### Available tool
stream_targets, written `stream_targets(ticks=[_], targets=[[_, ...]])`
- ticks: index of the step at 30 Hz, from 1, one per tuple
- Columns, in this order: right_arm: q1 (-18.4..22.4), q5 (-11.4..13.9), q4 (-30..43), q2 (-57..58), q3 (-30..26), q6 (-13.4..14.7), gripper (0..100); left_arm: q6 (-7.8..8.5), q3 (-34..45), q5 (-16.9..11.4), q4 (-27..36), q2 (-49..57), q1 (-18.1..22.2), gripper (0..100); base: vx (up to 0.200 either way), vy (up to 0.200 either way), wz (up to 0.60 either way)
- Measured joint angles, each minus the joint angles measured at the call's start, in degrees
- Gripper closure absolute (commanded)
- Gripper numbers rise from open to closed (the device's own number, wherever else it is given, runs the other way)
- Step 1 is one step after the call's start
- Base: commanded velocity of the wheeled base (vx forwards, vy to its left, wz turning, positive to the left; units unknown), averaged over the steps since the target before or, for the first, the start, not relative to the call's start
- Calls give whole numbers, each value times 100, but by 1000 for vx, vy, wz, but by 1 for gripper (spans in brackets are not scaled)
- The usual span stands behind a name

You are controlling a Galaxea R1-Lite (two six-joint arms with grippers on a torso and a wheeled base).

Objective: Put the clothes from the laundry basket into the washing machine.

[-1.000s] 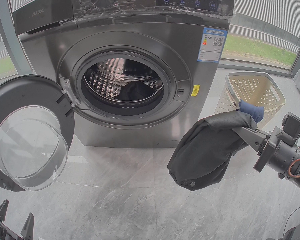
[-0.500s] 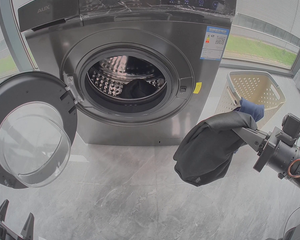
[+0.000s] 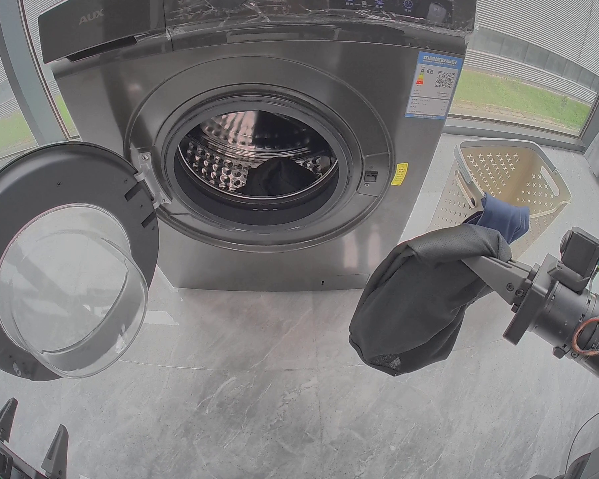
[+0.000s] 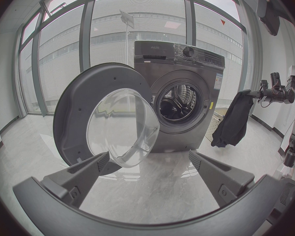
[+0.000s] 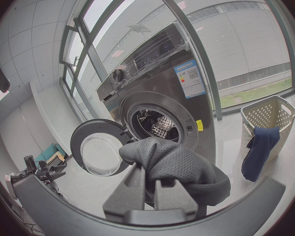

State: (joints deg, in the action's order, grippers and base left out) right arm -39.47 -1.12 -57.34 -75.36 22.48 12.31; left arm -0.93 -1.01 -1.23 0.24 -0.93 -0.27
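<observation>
A dark grey garment [image 3: 412, 301] hangs in the air off the right side of the washing machine [image 3: 100, 94], in front of its lower right corner and clear of the floor [image 3: 259, 380]. The right gripper [image 3: 478, 263] holds it by its upper edge: the two fingers are pressed together with the mesh-like cloth pinched between them, and the fabric drapes over the fingertips and sags below in a loose bundle.

Just behind the garment stands the laundry basket [image 3: 512, 144], a pale perforated tub set beside the machine's right flank. A blue garment [image 3: 507, 217] lies over its near rim, part inside and part hanging down the outer wall, close behind the grey one but apart from it.

The machine's round door [image 3: 53, 181] stands swung wide to the left on its hinge, its clear bowl facing outward. The drum [image 3: 226, 161] is exposed, and a dark piece [image 3: 279, 175] lies at its bottom; it looks like cloth, though the shadow there hides what kind.

The left gripper [image 4: 148, 158] sits low at the near left, above the floor, facing the open door. Its fingers are spread apart with nothing between them.
</observation>
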Motion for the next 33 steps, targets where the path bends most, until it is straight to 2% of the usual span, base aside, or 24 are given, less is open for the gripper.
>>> stream_targets(ticks=[4,10,15,19,25,27,30,33], targets=[[-22,-2,0,-5,9,-6,100,72,0,-11,-6,0,2,0,0,0,0],[-158,-5,-2,-84,119,73,100,82,0,-18,-9,0,6,0,0,0,0],[-421,-54,-22,-285,475,251,100,102,0,-29,-6,0,5,0,0,0,0],[-553,-87,-35,-551,855,343,100,232,0,-73,-17,0,0,0,0,0,0],[-617,-101,-65,-881,1195,364,100,216,-334,-167,-475,-102,-11,0,0,0,0],[-633,-104,-117,-1000,1291,372,100,205,-603,-279,-594,-284,-67,0,0,0,0],[-656,-106,-265,-1193,1437,411,100,150,-896,-590,-719,-712,-247,0,0,0,0],[-678,-108,-438,-1419,1616,499,100,-66,-1062,-1029,-836,-1335,-533,0,0,0,0]])
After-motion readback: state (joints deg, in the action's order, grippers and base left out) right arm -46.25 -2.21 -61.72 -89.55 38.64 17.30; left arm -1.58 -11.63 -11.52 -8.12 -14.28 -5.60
